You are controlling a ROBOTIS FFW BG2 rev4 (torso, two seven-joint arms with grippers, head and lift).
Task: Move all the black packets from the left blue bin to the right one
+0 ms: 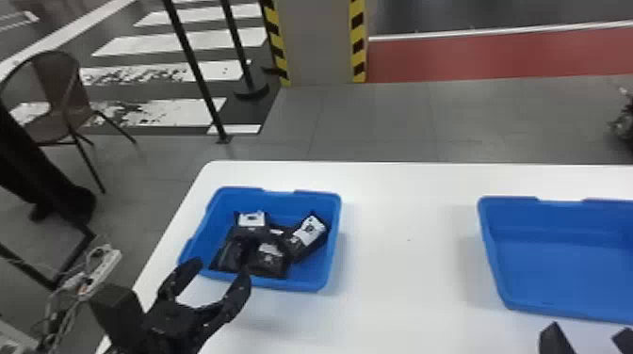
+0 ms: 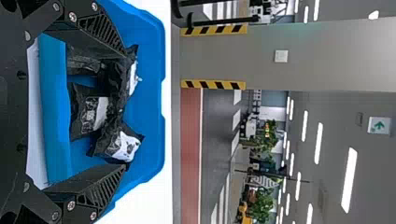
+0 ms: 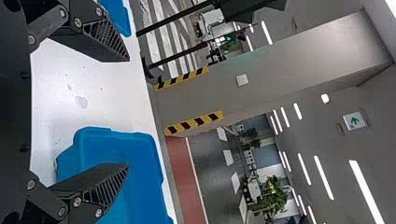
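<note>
The left gripper (image 1: 218,269) is at the near side of the left blue bin (image 1: 278,197). Its two fingers are wide apart, with nothing held in them. The black packets (image 1: 266,259) lie in a heap inside this bin. I can make out at least four, some leaning on others, with white labels on top. They all have to be moved, so the left side of the job looks not done.

The white table (image 1: 400,235) is under both bins, and a wide bit of it lies between them.

The right blue bin (image 1: 555,216) is well apart from the left one. The part of its floor that I can see holds no packets, so the job seems to be right at its start. The right gripper (image 1: 588,329) is at the near side of this bin. Its fingers are apart too, and they hold nothing. The first packet likely needs picking up next
</note>
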